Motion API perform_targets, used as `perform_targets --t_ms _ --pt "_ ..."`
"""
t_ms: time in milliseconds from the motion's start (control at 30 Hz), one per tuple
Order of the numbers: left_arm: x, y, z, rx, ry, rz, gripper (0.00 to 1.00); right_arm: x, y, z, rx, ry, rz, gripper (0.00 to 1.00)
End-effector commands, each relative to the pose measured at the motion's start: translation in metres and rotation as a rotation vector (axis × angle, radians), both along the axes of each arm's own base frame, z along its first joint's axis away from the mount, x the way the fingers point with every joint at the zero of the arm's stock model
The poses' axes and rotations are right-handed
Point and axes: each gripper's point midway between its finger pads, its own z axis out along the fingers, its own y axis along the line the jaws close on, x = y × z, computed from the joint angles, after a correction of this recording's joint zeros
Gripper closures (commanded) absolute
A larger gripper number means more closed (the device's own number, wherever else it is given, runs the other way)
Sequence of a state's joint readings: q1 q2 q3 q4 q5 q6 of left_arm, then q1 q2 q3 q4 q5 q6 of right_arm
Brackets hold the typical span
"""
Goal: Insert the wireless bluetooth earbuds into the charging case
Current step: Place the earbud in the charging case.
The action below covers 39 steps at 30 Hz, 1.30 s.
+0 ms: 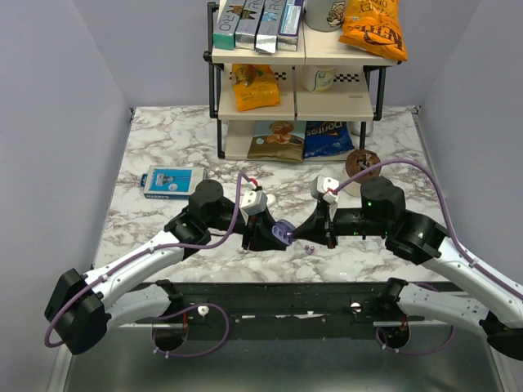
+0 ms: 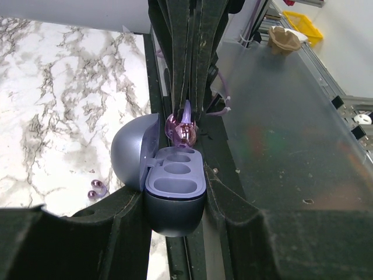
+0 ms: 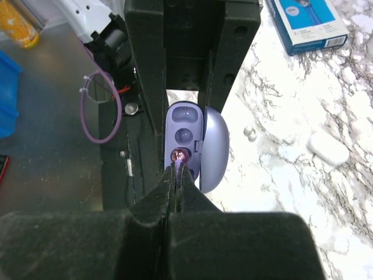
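Charging case (image 2: 175, 186) (lid open) is clamped by left gripper (image 2: 175, 203). One earbud (image 3: 179, 155) is pinched by right gripper (image 3: 176, 169) at its end well; second earbud (image 2: 96, 189) is seen lying on marble table (image 2: 58, 87).

Charging case (image 2: 175, 192) is lavender-blue, earbuds (image 2: 182, 133) purple, table (image 2: 58, 87) grey-veined white marble.

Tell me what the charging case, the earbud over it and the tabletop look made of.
Charging case: likely moulded plastic, lavender-blue, satin; soft sheen on its lid. Earbud: glossy purple plastic, seemingly translucent; bright glints. Tabletop: white with grey marble veining; stone or printed laminate, cannot tell.
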<state>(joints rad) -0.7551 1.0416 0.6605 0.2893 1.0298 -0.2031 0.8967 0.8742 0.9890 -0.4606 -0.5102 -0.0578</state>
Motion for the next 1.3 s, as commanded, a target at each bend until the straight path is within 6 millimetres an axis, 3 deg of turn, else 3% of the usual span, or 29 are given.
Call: perform_targets --t_ms 0,833,1267 --pt "-0.005 0.001 0.007 -0.037 -0.036 -0.02 1.0 0.005 0.004 0.006 0.039 -0.015 -0.023 0.99" --pt "-0.002 0.0 0.015 -0.068 -0.042 0.009 1.0 -0.009 0.005 -0.015 0.012 0.056 0.033 0.99" --pt "-0.001 -0.001 0.014 -0.073 -0.033 0.02 1.0 -0.012 0.009 -0.011 0.02 0.071 0.056 0.98"
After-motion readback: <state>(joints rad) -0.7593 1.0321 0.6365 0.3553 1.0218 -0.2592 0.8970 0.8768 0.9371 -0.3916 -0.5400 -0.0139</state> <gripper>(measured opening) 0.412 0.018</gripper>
